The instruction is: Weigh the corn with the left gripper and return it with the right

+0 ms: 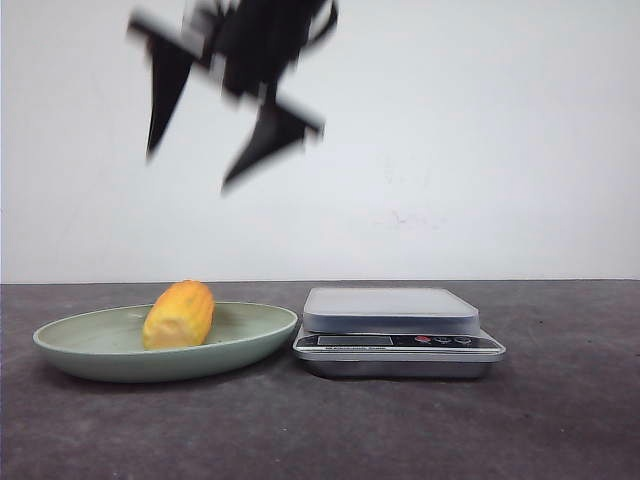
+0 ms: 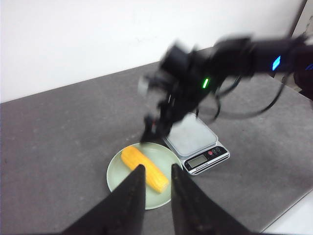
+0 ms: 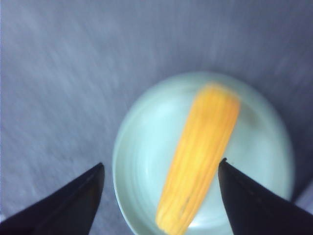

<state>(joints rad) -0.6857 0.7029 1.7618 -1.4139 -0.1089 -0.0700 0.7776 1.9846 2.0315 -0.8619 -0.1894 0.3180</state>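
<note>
corn (image 1: 179, 314), on plate (image 1: 90, 345), gripper (image 1: 205, 130) apparently open

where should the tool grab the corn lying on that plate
Take the corn around its thick middle, coming straight down from above, fingers across its width. It lies flat in the shallow green plate, whose rim blocks a low approach from the side.

The right arm (image 2: 244, 49) is matt black all over, built of rounded tube-like links. A small green light (image 2: 206, 82) glows on its cylindrical housing, with a blue light (image 2: 276, 62) further back along the arm from the green light. Thin black cables (image 2: 254, 110) loop loose just past the green light. The right end effector (image 1: 188, 172) has a flat crossbar (image 1: 300, 112) and two tapered, pointed fingers; it is too blurred to make out screws. The left end effector (image 2: 156, 169) shows what seem to be the same black wedge-shaped fingers (image 2: 132, 200).
</note>
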